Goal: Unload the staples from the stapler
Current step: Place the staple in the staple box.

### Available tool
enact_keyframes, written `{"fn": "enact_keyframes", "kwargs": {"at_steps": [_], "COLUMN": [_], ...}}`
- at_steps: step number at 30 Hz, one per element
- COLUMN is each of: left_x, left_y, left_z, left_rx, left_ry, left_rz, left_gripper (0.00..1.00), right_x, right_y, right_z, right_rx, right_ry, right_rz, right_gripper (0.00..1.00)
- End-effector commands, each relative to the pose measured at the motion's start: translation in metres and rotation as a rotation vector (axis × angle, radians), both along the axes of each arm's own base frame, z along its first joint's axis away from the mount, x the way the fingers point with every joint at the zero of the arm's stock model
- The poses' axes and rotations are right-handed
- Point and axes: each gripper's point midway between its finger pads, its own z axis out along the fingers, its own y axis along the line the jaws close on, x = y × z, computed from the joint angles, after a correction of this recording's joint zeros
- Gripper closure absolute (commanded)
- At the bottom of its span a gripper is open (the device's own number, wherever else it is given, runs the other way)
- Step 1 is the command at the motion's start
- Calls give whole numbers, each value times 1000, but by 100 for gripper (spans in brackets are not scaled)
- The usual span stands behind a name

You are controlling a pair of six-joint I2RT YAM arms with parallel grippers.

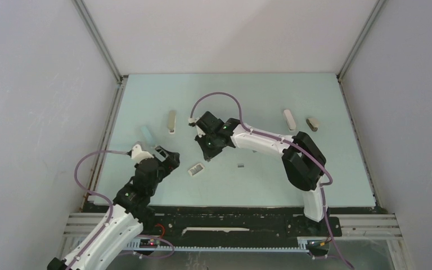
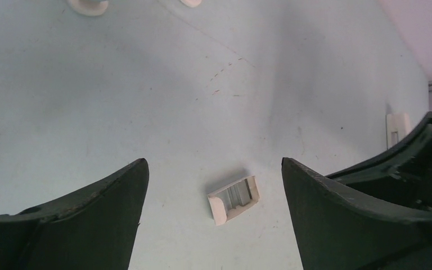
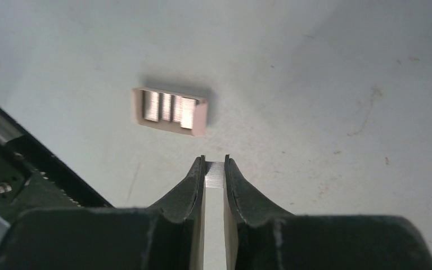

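Staples (image 3: 215, 177) sit clamped in the right pincer's (image 3: 215, 164) tips, just short of a small open box (image 3: 171, 109); the left pincer (image 2: 214, 162) stands wide open nearby.

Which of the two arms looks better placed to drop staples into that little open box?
Right. The right gripper is shut on a staple strip close to the open box, which already holds strips. The left gripper hangs open and empty to the left of the box.
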Motion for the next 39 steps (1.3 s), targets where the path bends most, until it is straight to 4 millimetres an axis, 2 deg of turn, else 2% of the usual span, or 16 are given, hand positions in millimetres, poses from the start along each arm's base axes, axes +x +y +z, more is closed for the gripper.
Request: {"fn": "enact_keyframes", "kwargs": {"at_steps": [1, 5, 13, 29, 39], "left_x": [2, 0, -4, -6, -5], "left_y": [11, 14, 21, 21, 20], "left_z": [-13, -18, -21, -25, -25], "left_rx": [6, 13, 7, -4, -6], "left_ry": [39, 72, 60, 65, 60], "left_rz": [77, 92, 125, 124, 124], "left_gripper": [9, 11, 11, 12, 12], "right_x": [-10, -13, -26, -18, -15], "right_y": [29, 46, 69, 78, 76], "right_z": [29, 30, 16, -9, -19], "right_rx": [151, 191, 189, 102, 72], "right_ry": [12, 0, -23, -112, -133], "right_rz": [-8, -13, -33, -76, -74], "right_gripper": [87, 87, 87, 86, 86]}}
